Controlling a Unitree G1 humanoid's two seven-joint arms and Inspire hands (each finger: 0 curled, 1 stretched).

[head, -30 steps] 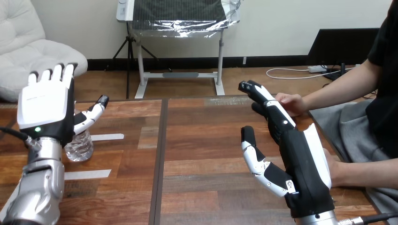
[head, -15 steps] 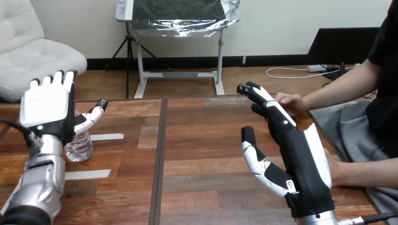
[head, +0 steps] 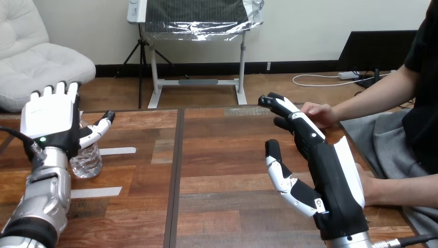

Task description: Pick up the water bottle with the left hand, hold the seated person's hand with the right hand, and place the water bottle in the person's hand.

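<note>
left hand (head: pixel 49 123) spread before the water bottle (head: pixel 87 162); right hand (head: pixel 334 181) spread too, fingertips by the person's farther hand (head: pixel 320 113).

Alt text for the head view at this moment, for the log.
The robot's left hand stands open close by a water bottle on the wooden table, not yet gripping it. Its right hand, also open, extends straight fingers beside the person's farther hand at the view's right.

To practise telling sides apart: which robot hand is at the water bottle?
The left hand, open at the water bottle; the right hand is across the table.
</note>
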